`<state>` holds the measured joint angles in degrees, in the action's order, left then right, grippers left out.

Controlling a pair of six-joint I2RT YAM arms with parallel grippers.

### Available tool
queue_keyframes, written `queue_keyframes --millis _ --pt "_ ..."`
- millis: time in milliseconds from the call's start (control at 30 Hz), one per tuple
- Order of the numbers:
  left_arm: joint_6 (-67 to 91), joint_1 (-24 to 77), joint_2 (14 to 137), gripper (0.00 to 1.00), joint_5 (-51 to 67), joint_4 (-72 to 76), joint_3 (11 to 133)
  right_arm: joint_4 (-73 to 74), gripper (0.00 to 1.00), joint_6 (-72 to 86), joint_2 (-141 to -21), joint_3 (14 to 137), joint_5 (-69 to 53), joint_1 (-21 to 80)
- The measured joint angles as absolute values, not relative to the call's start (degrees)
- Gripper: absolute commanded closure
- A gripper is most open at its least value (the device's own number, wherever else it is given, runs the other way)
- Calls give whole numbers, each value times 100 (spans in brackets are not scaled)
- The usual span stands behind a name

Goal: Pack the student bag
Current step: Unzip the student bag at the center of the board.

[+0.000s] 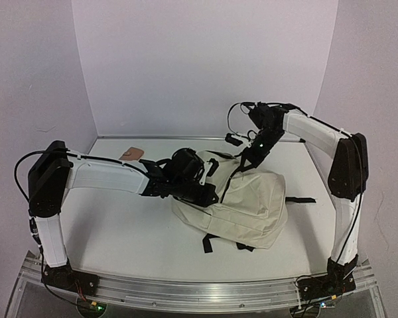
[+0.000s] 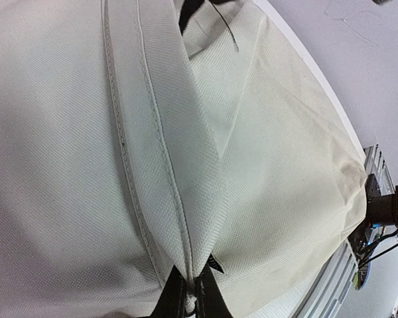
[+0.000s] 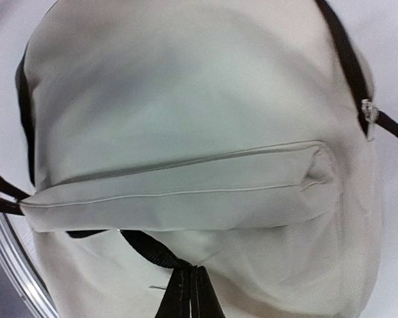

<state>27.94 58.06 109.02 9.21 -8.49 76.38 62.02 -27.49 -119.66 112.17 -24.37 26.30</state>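
1. Table [image 1: 119,225]: white surface with a metal rail [image 1: 199,291] along its near edge.

2. Small tan item [image 1: 131,154]: lies flat at about 10 o'clock on the table, near the back wall and well apart from everything else. Too small to identify.

3. Left gripper [image 2: 194,299]: reaches in from 9 o'clock and meets the student bag [image 1: 252,205] at its left edge. The left wrist view shows the fingers closed together, pinching a raised, stitched fold of cream fabric between them. The fold runs from the fingertips toward 12 o'clock in that view.

4. Student bag: lies on the table just toward 3 o'clock from the middle, slumped and soft. The cream panel faces up and a long stitched flap crosses it. Short black strap ends show from under its 6 o'clock edge.

5. Right gripper [image 3: 191,291]: sits over the bag's 12 o'clock edge. Its fingers are closed, and a black strap [image 3: 149,246] runs straight into the fingertips. In the top view this strap hangs from the gripper toward the bag's left side.

6. Loose strap [image 1: 298,199]: a further black strap lies flat on the table, sticking out from the bag at 3 o'clock.
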Motion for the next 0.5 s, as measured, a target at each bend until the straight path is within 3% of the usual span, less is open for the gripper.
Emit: queue_keyframes --millis 500 --pt "2889 5782 10764 100 920 -807 7462 6215 100 -2757 -13506 12954 -1585 2241"
